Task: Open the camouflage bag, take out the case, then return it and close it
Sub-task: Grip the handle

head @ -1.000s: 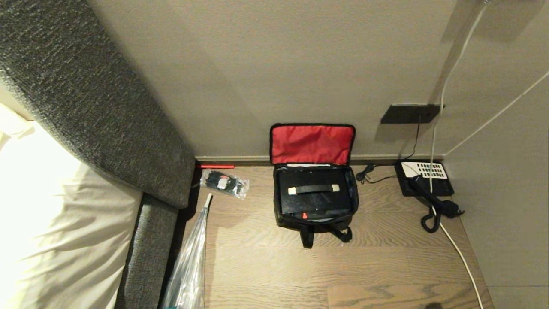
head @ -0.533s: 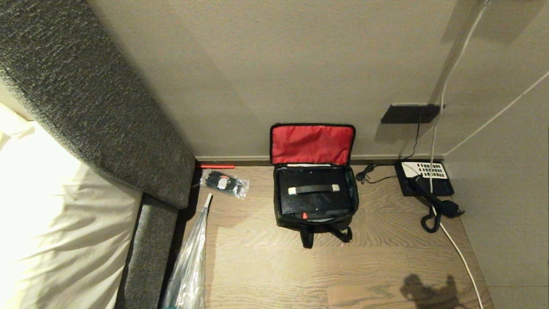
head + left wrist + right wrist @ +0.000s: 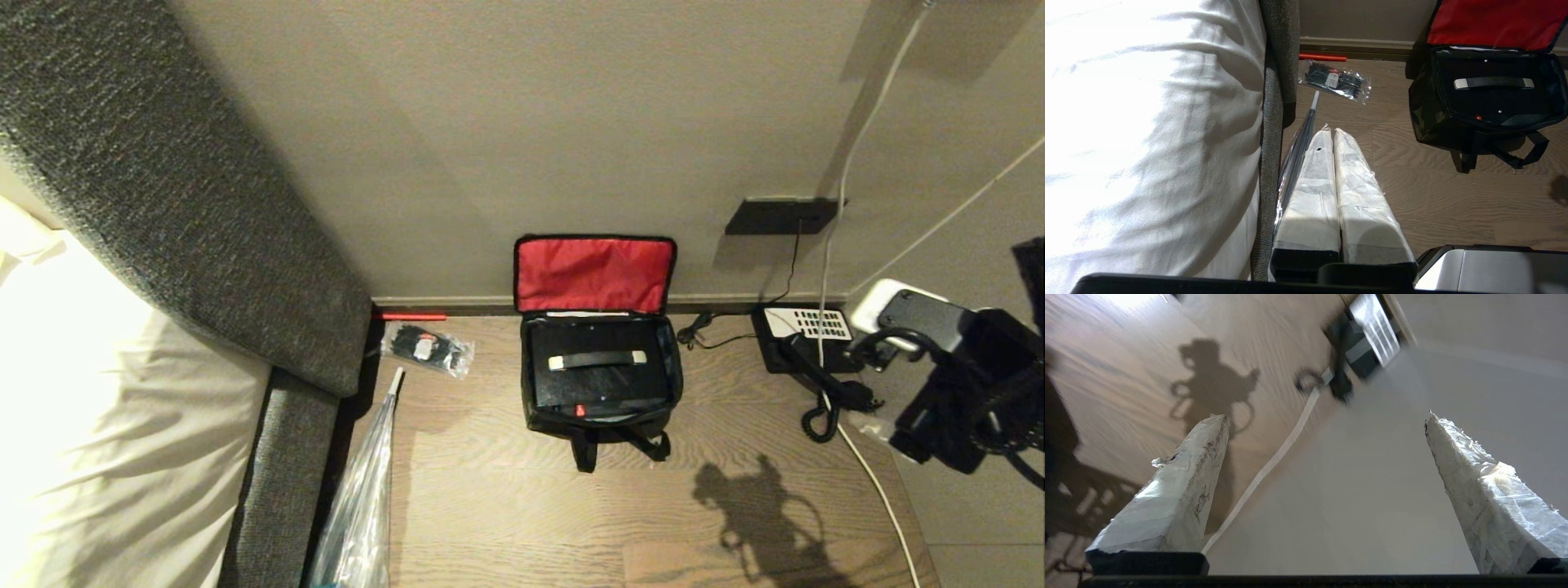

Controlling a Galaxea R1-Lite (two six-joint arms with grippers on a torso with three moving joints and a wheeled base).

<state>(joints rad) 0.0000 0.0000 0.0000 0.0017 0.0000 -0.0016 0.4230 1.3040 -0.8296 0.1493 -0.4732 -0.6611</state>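
Telephone (image 3: 1359, 347) blurred; right arm (image 3: 971, 384) cropped.

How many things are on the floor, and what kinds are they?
Bags: 1, the bag
Cases: 1, the case inside the bag
Phones: 1, the phone
Packets: 1, the packet
Red sticks: 1, the stick
Umbrellas: 1, the umbrella
Total: 6

The head view looks steeply down from high up at the floor (image 3: 506, 506) and wall corner, with the bag (image 3: 600, 371) mid-frame. The left wrist view sits lower and nearer, facing the same bag (image 3: 1484, 102) at upper right, bed (image 3: 1147, 134) filling its left. The right wrist view, tilted and blurred, faces the telephone (image 3: 1367, 343) at top, which the head view shows at right (image 3: 804, 339).
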